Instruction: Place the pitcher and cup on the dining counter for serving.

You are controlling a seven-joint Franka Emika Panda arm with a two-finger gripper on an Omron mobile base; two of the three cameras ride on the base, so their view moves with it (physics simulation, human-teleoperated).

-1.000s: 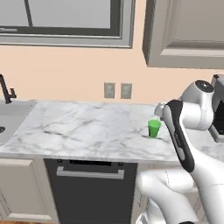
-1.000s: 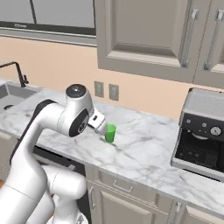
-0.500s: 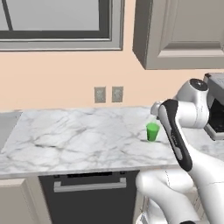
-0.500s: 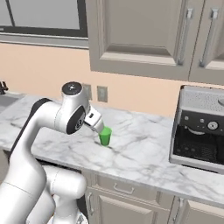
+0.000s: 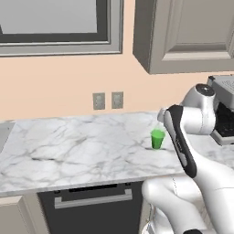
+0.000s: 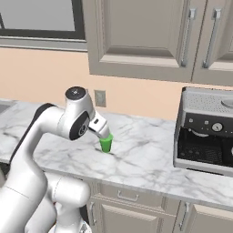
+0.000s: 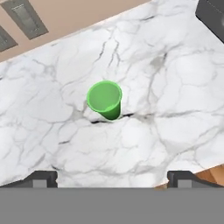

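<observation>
The small green cup (image 7: 105, 99) stands upright and empty on the marble wall counter (image 7: 175, 87), also seen as the cup (image 5: 157, 138) and the cup (image 6: 106, 144) from the base. My gripper (image 7: 113, 178) hangs above it, open, its two fingertips (image 7: 43, 177) spread wide with nothing between them. From the right base view the gripper (image 6: 105, 133) sits just over the cup's rim. The pitcher and the dining counter are out of view.
A coffee machine (image 6: 205, 132) stands on the counter to the right of the cup. Wall cabinets (image 6: 145, 36) hang above, two outlets (image 5: 105, 100) sit on the wall, and a dark appliance front (image 5: 91, 205) lies below the counter edge.
The base has turned to the right, so both base views shifted: the sink and faucet slid out at the left. The cup has stayed on the counter.
</observation>
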